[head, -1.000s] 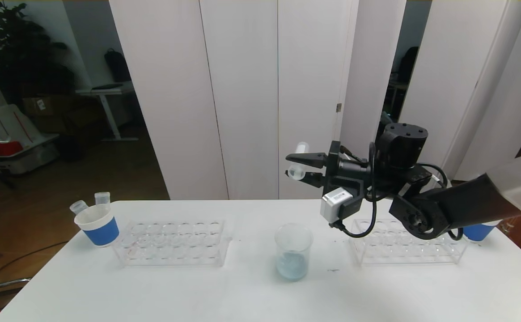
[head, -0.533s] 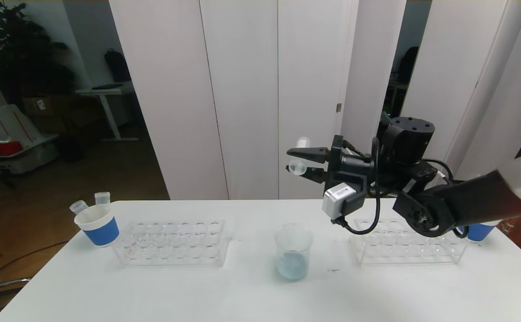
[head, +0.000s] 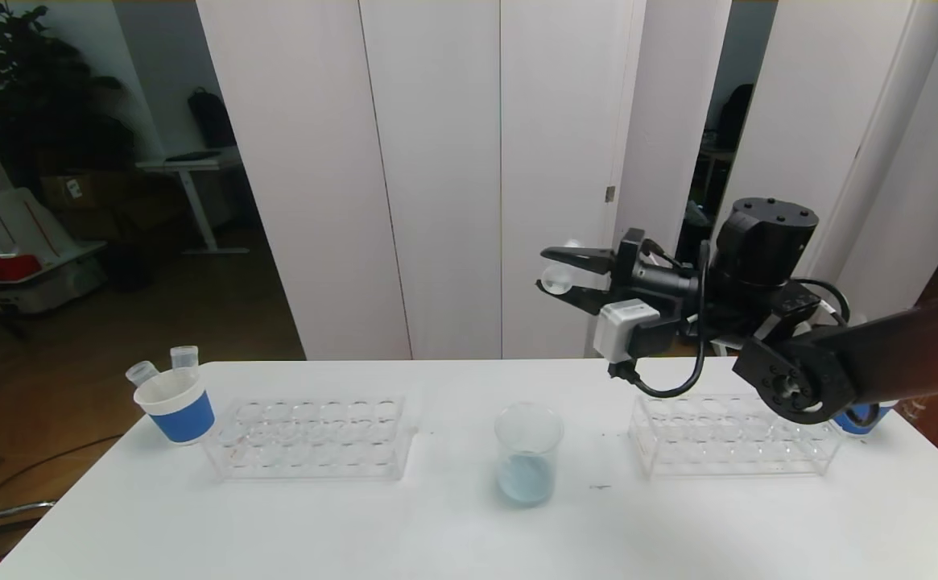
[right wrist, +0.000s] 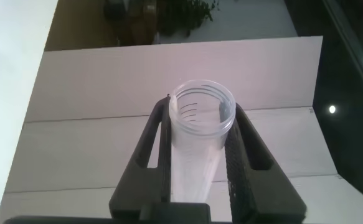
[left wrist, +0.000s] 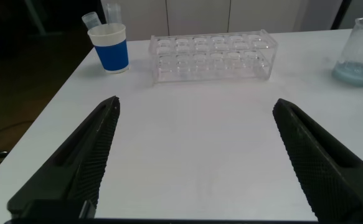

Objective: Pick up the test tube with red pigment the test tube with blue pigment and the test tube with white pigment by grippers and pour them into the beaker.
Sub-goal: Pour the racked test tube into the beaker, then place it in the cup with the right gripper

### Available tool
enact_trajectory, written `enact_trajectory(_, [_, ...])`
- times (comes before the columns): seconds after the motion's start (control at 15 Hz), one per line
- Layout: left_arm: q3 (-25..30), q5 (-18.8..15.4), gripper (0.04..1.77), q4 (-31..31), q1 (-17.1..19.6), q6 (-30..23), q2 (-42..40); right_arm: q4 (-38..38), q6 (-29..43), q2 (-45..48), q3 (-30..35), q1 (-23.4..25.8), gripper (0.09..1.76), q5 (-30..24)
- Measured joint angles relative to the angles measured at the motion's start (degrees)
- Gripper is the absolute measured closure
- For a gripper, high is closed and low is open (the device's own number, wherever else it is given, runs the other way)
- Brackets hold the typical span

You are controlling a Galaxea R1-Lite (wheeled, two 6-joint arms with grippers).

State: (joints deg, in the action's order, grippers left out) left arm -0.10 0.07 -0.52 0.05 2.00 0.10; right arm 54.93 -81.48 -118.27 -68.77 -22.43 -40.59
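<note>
Liquid inside the held test tube (head: 557,275) is hard to make out; from the right wrist view the tube (right wrist: 197,146) looks clear and empty, its threaded open mouth facing the camera. Which pigment it carried cannot be told. The right gripper (head: 567,278) is raised well above the table (head: 452,532), its two black fingers (right wrist: 237,155) clamped on the tube's sides, up and to the right of the beaker (head: 526,453). That beaker stands at the table's middle with pale blue liquid at its bottom, between two clear racks (head: 311,437) (head: 733,435). A blue paper cup (head: 176,405) at the left holds two tubes; another blue cup (head: 857,419) on the right is mostly hidden behind the right arm. The left gripper (left wrist: 197,165) hangs low over the near left of the table, fingers spread wide, holding nothing.
</note>
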Motion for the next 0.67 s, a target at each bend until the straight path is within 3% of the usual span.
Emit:
enact_trajectory(0.27, [0.0, 0.0, 0.06, 0.0, 0.0, 0.0, 0.0, 2.0, 14.0, 2.9, 5.5, 0.6, 1.28, 9.4])
enact_trajectory(0.67, [0.0, 0.0, 0.06, 0.0, 0.0, 0.0, 0.0, 13.2, 44.5, 4.3, 11.8, 0.2, 1.28, 25.0])
